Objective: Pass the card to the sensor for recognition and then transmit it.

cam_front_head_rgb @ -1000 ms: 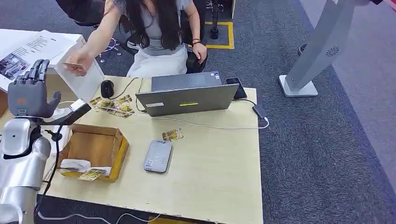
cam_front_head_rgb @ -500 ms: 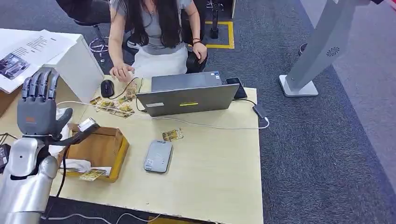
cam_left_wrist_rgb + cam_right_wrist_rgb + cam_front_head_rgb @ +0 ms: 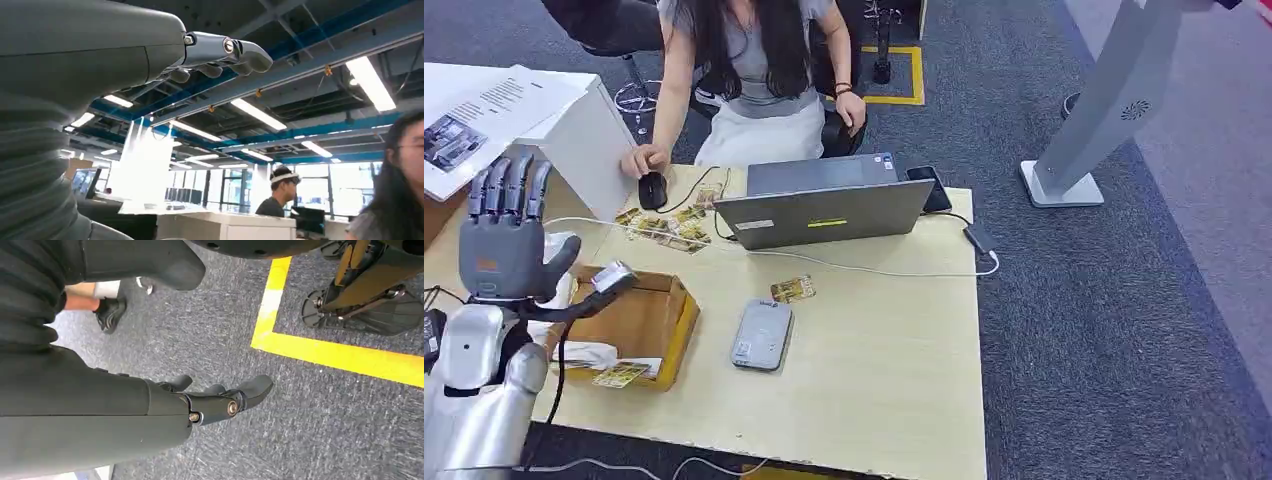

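Note:
My left hand (image 3: 509, 235) is raised upright over the table's left edge, fingers spread and nothing in it; the left wrist view has its fingers (image 3: 225, 52) against the ceiling. A grey card sensor (image 3: 762, 334) lies flat mid-table. One yellow-patterned card (image 3: 793, 289) lies just beyond it. More cards (image 3: 669, 227) are spread near the mouse, and another card (image 3: 620, 374) lies in the cardboard box (image 3: 682, 322). My right hand (image 3: 220, 400) hangs over the carpet, fingers loosely extended, holding nothing.
A person sits behind the table, one hand (image 3: 642, 159) by the black mouse (image 3: 653, 189). A grey laptop (image 3: 824, 205) stands at the back with a white cable (image 3: 874, 270) across the table. A white pillar base (image 3: 1064, 185) stands to the right.
The person's hand, holding a card near my left hand a second ago, has dropped to the table and moved to the mouse. My left hand shifted slightly lower and right, still empty.

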`<state>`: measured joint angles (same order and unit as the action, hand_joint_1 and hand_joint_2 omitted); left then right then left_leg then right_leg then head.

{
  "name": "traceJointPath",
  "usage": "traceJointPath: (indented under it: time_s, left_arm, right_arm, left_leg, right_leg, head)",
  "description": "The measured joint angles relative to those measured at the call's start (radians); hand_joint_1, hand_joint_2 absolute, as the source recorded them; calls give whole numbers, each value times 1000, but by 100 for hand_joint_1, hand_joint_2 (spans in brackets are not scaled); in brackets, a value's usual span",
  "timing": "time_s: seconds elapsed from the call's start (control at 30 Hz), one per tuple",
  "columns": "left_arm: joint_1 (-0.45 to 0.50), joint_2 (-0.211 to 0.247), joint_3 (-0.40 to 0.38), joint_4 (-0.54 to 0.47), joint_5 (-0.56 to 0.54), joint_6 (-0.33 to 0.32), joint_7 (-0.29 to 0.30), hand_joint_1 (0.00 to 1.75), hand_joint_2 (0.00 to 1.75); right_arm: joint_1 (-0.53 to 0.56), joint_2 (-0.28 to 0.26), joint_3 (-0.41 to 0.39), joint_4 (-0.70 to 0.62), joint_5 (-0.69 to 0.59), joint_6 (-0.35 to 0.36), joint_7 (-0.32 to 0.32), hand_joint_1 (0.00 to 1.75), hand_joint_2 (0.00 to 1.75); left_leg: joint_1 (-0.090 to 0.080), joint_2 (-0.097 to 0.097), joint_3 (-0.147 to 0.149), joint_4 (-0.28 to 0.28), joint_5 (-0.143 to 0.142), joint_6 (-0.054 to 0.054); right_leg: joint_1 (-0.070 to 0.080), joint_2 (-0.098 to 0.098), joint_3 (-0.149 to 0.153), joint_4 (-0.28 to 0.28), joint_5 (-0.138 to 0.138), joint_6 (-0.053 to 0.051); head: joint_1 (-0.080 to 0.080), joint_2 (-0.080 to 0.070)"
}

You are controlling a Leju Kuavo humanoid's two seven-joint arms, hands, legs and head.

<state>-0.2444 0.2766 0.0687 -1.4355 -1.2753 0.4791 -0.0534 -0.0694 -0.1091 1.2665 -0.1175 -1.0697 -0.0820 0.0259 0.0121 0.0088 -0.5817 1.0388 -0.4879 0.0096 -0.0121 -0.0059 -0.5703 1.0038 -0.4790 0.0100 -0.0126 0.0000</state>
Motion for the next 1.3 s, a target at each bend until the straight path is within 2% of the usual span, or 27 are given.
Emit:
traceJointPath:
  time_s: [0.03, 0.1, 0.17, 0.2, 0.23, 0.57, 0.83, 1.17, 1.3]
  left_arm:
    - [16, -1, 0, -16, 1, 4, -6, 0, 175]
    - [192, -27, -3, -164, -5, 50, -31, 0, 175]
    - [516, -83, -28, -396, -32, 166, -48, 0, 175]
    - [676, -110, -35, -500, -41, 155, -45, 0, 175]
    - [693, -116, -45, -512, -41, 137, -43, 0, 175]
    - [712, -114, -90, -478, -50, -106, 64, 0, 175]
    - [709, -114, -90, -440, -47, -139, 72, 0, 175]
    - [681, -116, -88, -389, -29, -134, 69, 0, 175]
    - [671, -121, -59, -373, -13, -135, 47, 0, 175]
  right_arm:
    - [0, 0, 0, 0, -8, 0, 0, 0, 175]
    - [6, 3, -4, 0, -41, -5, 0, 0, 175]
    - [21, 13, -19, 0, -76, -23, -2, 0, 175]
    - [25, 18, -29, 1, -93, -37, -10, 0, 175]
    - [25, 19, -29, 1, -99, -39, -11, 0, 175]
    - [24, 23, -28, 1, -124, -36, -17, 0, 175]
    - [24, 24, -26, 1, -124, -36, -19, 0, 175]
    - [24, 24, -20, 1, -121, -21, -21, 0, 175]
    - [24, 24, -16, 1, -121, -21, -21, 0, 175]
  left_leg:
    - [0, 1, 0, 0, 0, 0]
    - [-1, 7, 2, -1, -3, 0]
    - [-1, 8, 2, -1, -8, 1]
    - [-1, 7, 2, -1, -9, 2]
    - [-1, 5, 2, -1, -9, 2]
    - [0, 4, 3, -1, -7, 1]
    - [0, 4, 3, -1, -8, 1]
    - [0, 4, 3, -1, -8, 1]
    - [0, 4, 3, -1, -8, 1]
  right_leg:
    - [0, 0, 0, 0, 0, 0]
    - [-1, 7, 0, 0, -1, 0]
    - [-1, 7, 0, -1, -5, 2]
    - [-1, 5, 0, -1, -6, 3]
    - [0, 4, 1, -1, -6, 3]
    - [0, 4, 3, -1, -6, 3]
    - [0, 4, 2, -1, -6, 3]
    - [0, 3, 3, -1, -6, 3]
    - [0, 3, 3, -1, -6, 3]
  head:
    - [0, 0]
    - [0, 0]
    - [0, 0]
    - [0, 0]
    - [0, 0]
    - [0, 0]
    - [0, 0]
    - [0, 0]
    - [0, 0]
